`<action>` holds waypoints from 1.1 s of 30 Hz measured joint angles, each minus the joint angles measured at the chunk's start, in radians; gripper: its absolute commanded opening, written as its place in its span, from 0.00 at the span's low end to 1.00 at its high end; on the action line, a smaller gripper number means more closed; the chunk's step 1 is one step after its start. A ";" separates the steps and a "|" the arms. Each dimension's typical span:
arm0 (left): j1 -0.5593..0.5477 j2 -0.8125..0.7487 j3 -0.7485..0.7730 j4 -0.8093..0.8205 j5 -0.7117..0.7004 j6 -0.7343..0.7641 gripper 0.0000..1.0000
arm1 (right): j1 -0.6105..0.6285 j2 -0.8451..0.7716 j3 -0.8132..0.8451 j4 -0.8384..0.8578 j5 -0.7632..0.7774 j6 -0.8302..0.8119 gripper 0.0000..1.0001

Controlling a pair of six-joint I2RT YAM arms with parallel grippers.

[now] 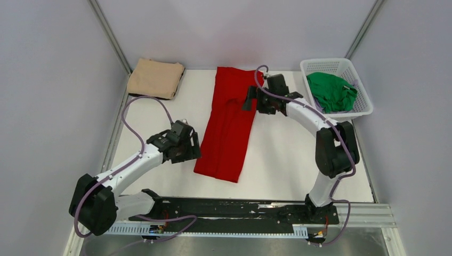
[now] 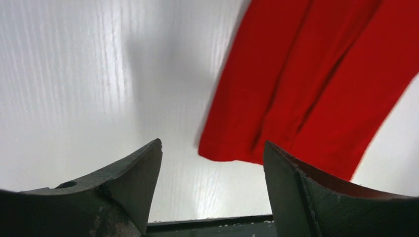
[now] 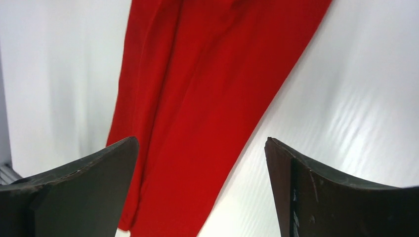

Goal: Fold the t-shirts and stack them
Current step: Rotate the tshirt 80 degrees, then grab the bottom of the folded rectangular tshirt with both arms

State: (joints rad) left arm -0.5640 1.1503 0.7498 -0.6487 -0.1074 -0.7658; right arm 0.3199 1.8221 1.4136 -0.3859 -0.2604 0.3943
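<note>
The bright red cloth t-shirt (image 1: 228, 125) lies flat on the white table (image 1: 288, 154), to the left of the white plastic lattice basket (image 1: 368, 109), already folded lengthwise into a narrow strip. Its long axis runs from the far edge, level with the basket, toward the arm bases, with the near end leaning a little further left of the basket. Which end is the collar cannot be told for sure; the creases at the far end suggest sleeves tucked in there.

It looks light, limp and layered, so it should sag and slide apart if pinched at one point. The two corners of one short end, all layers caught together, seem the best hold.

The left gripper (image 1: 193, 152) hovers off the strip's near left edge, on the side away from the basket, jaws spread and empty. The right gripper (image 1: 249, 100) hangs over the far end, between strip and basket, jaws also wide with nothing between them.

The green cloth t-shirt (image 1: 331, 90) sits crumpled inside the basket; the tan beige folded t-shirt (image 1: 155, 78) rests well left of the basket.
</note>
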 measured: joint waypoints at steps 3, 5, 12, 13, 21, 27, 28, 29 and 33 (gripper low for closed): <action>0.005 0.013 -0.039 -0.018 0.006 -0.002 0.70 | 0.087 -0.063 -0.125 -0.006 0.026 0.028 1.00; 0.005 0.018 -0.065 -0.005 0.031 0.002 0.65 | 0.137 -0.103 -0.209 -0.021 0.035 0.048 1.00; 0.005 0.066 -0.143 0.069 0.113 0.015 0.56 | 0.248 -0.281 -0.435 -0.066 0.055 0.106 0.98; 0.005 0.074 -0.152 0.081 0.125 0.015 0.55 | 0.266 -0.314 -0.463 -0.067 0.051 0.118 0.98; 0.005 0.116 -0.157 0.169 0.181 0.021 0.46 | 0.393 -0.398 -0.578 -0.069 0.020 0.177 0.89; 0.006 0.145 -0.145 0.177 0.165 0.034 0.20 | 0.494 -0.364 -0.590 -0.068 0.014 0.189 0.80; 0.005 0.148 -0.142 0.176 0.161 0.035 0.17 | 0.507 -0.350 -0.590 -0.067 0.014 0.193 0.80; 0.005 0.149 -0.141 0.175 0.158 0.036 0.14 | 0.520 -0.334 -0.590 -0.066 0.014 0.197 0.78; 0.005 0.150 -0.141 0.174 0.151 0.040 0.00 | 0.544 -0.286 -0.588 -0.065 0.012 0.214 0.72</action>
State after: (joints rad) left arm -0.5587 1.2999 0.6086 -0.4751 0.0441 -0.7258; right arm 0.8639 1.5356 0.8257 -0.4507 -0.2485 0.6079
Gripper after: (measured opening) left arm 0.035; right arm 0.758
